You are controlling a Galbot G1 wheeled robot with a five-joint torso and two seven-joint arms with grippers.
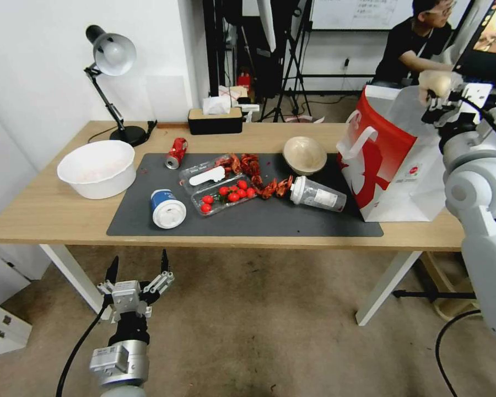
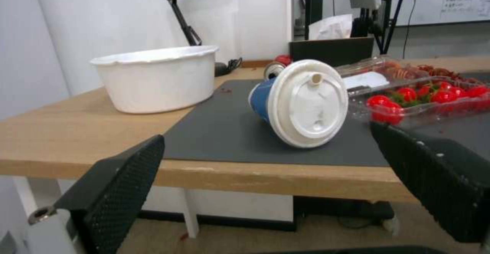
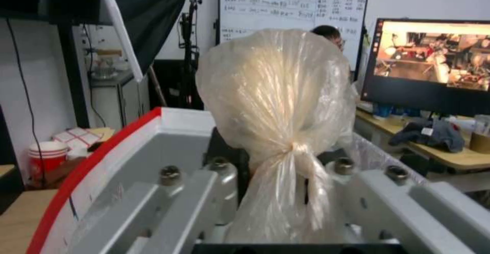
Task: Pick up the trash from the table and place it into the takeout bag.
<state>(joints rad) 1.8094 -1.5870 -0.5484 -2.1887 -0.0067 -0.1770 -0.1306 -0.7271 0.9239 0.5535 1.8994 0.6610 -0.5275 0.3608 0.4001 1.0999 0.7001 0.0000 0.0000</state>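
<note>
The right gripper (image 1: 436, 94) is starting to open around the wrapped ball (image 1: 435, 82), its knotted plastic tail hanging down between the fingers (image 3: 224, 177); gripper and ball are above the open mouth of the bag (image 1: 391, 160), which stands at the worktop's 3 o'clock end. The bag is red and white with flat white handles and a small red logo whose print is too small to read.

The left gripper (image 1: 138, 270) is held just in front of the worktop's (image 1: 49, 209) near edge at about 7 o'clock, jaws spread wide, empty, facing the paper cup (image 2: 301, 102).

That blue-and-white cup lies on its side on the grey mat (image 1: 248, 220), its white lid toward the near edge. At 12 o'clock from it the red can (image 1: 176, 153) lies tipped, long axis running front to back. The clear cup (image 1: 317, 194) lies on its side beside the bag, its white lid pointing to 9 o'clock. The beige bowl (image 1: 305, 155) sits tilted at the mat's far edge.

A tomato tray (image 1: 226, 196), a white bowl (image 1: 96, 168), a desk lamp (image 1: 111, 66) and a tissue box (image 1: 215, 118) also stand on the light-wood worktop. A whiteboard (image 3: 293, 5) with unreadable writing and a lit monitor (image 3: 434, 51) lie behind.
</note>
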